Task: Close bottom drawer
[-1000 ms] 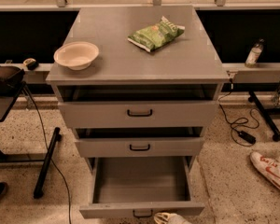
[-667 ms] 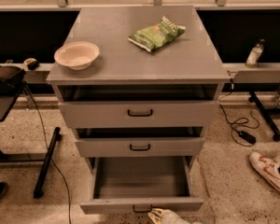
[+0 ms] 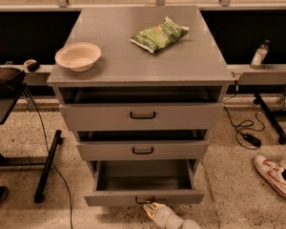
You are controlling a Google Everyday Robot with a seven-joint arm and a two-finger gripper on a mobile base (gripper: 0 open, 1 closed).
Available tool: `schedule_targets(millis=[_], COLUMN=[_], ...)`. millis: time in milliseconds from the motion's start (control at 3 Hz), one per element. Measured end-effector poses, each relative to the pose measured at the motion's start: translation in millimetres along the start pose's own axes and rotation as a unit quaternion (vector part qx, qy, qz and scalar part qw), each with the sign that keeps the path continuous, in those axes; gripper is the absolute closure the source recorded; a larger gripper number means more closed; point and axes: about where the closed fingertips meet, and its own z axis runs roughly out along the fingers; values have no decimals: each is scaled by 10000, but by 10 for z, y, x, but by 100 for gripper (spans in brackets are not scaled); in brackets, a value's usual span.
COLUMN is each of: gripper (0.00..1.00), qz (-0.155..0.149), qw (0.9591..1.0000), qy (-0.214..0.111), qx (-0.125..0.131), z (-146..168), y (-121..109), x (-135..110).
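Bottom grey metal drawer (image 3: 115,197) stands pulled out, lower centre; pale gripper (image 3: 154,209) at its black handle (image 3: 144,200), grip state unclear.

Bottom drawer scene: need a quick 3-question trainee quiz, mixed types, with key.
1. True or false: the bottom drawer is fully shut.
2. What lies on the cabinet top to the right of the bowl? A) green bag B) bottle C) shoe
3. Fill in: the hand, low at the picture's bottom edge, is right by the bottom drawer's black ____.

Key: 1 false, it stands pulled out. 2 A. 3 handle.
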Motion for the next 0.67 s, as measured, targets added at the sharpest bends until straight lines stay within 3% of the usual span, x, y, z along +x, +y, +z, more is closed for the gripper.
schedule_targets(millis=[333, 667], gripper=[100, 100], qz=[1, 14], qw=[9997, 9993], qy=[-41, -80], qx=[223, 371], z=[276, 634], y=[-231, -613], x=[-14, -47])
